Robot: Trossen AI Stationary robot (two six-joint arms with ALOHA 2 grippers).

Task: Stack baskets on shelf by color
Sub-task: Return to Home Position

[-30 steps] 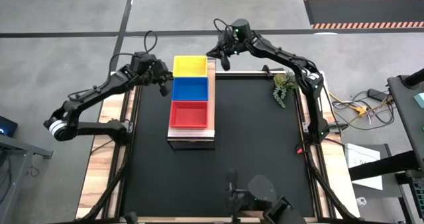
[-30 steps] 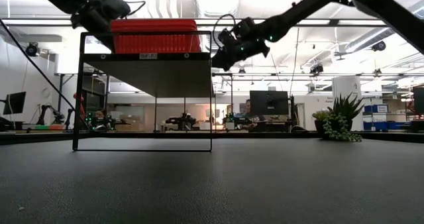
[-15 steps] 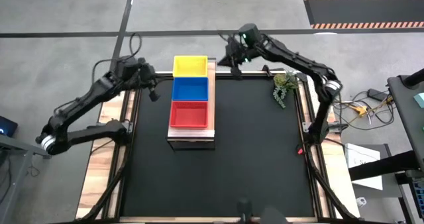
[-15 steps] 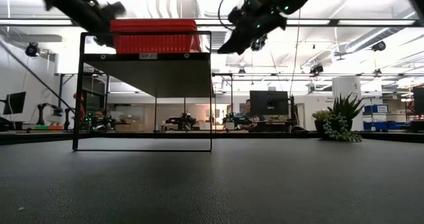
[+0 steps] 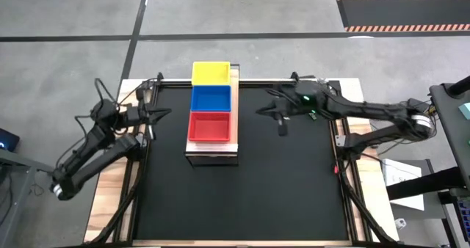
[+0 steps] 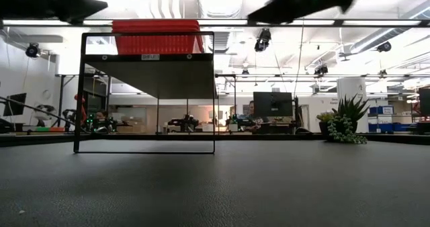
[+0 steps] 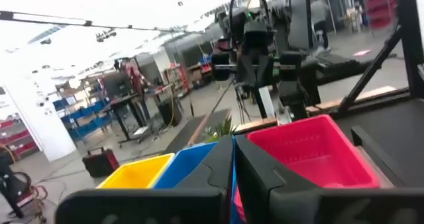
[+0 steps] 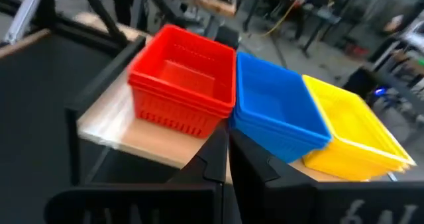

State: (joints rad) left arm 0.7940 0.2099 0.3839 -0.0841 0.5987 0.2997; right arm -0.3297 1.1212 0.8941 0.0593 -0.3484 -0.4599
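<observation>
Stacked yellow plastic mesh baskets (image 5: 211,73), blue baskets (image 5: 211,99) and red baskets (image 5: 210,126) line your wood-topped shelf (image 5: 212,150) lengthwise, between the left gripper (image 5: 158,114) and right gripper (image 5: 264,111), both pressed together, empty, standing clear.

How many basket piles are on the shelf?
3 on the shelf: yellow pile at the far end, blue pile in the middle, red pile at the near end. Lower baskets may be hidden.
</observation>
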